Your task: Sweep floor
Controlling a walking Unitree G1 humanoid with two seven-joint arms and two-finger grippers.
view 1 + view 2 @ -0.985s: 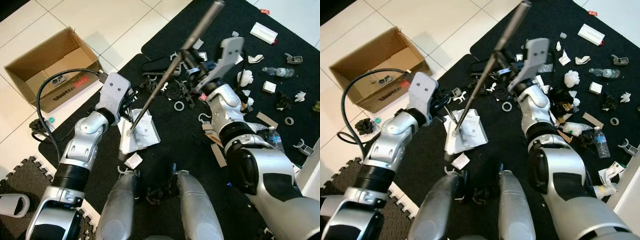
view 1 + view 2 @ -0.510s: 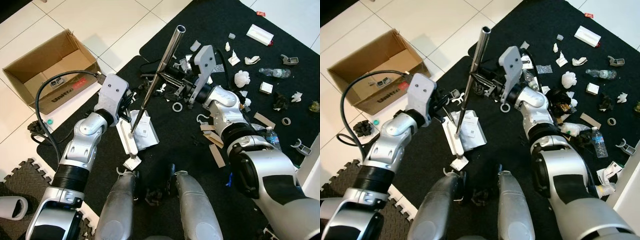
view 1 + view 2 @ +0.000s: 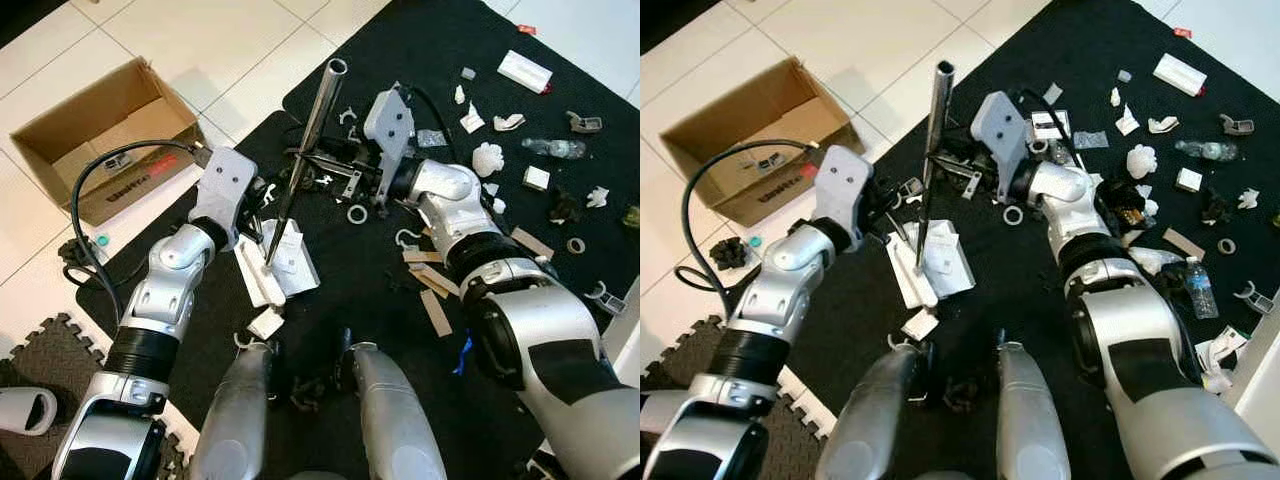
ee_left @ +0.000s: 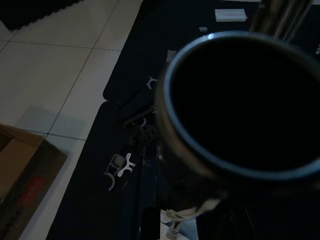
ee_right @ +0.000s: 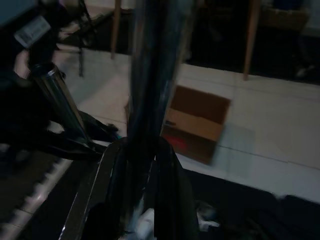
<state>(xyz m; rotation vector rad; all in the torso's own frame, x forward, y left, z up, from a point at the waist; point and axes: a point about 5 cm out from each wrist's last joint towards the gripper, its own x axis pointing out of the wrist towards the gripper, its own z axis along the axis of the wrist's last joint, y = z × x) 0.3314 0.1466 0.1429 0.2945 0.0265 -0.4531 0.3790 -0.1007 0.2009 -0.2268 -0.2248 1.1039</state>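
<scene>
A long metal broom handle [image 3: 305, 150] stands steeply over the black mat [image 3: 370, 280]. Its open top end [image 3: 337, 67] is up near the mat's far edge, and its foot rests on a white flat head [image 3: 280, 268] among white scraps. My left gripper [image 3: 262, 212] is shut on a separate, shorter metal tube. My right gripper [image 3: 335, 165] is shut on the broom handle higher up, and in the right wrist view the handle [image 5: 150, 90] runs between the black fingers [image 5: 172, 185]. The left wrist view looks into the tube's dark mouth [image 4: 240, 115].
An open cardboard box [image 3: 95, 130] sits on the white tiles at the left, with a black cable [image 3: 80, 215] beside it. Litter covers the mat's right side: white scraps [image 3: 487, 157], a plastic bottle [image 3: 555, 147], a white box [image 3: 525, 70], cardboard strips [image 3: 432, 285]. A foam tile [image 3: 40, 360] lies near left.
The handle's top has swung left and stands more upright. My right gripper moved left with it, toward the left arm. The left gripper stayed on the other, shorter tube.
</scene>
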